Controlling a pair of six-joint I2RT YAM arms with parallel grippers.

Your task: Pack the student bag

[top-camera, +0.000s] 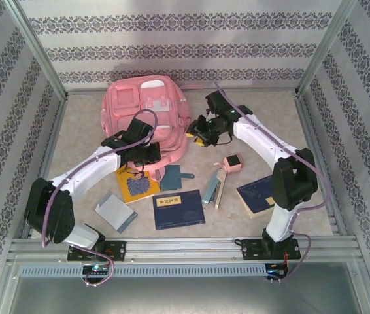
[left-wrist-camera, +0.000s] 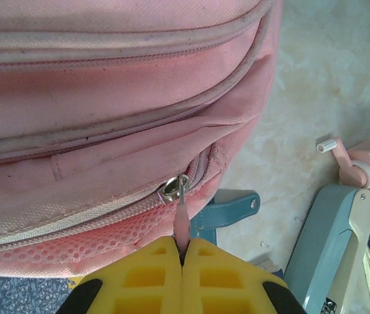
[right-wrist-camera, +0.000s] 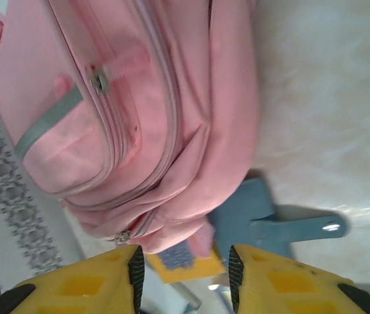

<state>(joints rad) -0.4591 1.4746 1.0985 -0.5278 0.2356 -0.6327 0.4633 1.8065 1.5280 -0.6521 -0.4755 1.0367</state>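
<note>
Closest to my arms' bases, a navy book (top-camera: 178, 209) and a stapler (top-camera: 214, 190) lie on the table (top-camera: 80, 140). Beyond them, my left gripper (left-wrist-camera: 183, 252) is clamped on the pink zipper pull (left-wrist-camera: 182, 219) at the near edge of the student bag (top-camera: 149, 104), which lies flat toward the back wall. My right gripper (right-wrist-camera: 182, 275) hangs alongside, jaws apart.

Bright, even light, with soft, short shadows on the table (top-camera: 80, 124). Right wrist view is blurred and glare-washed — left wrist view sharp.
</note>
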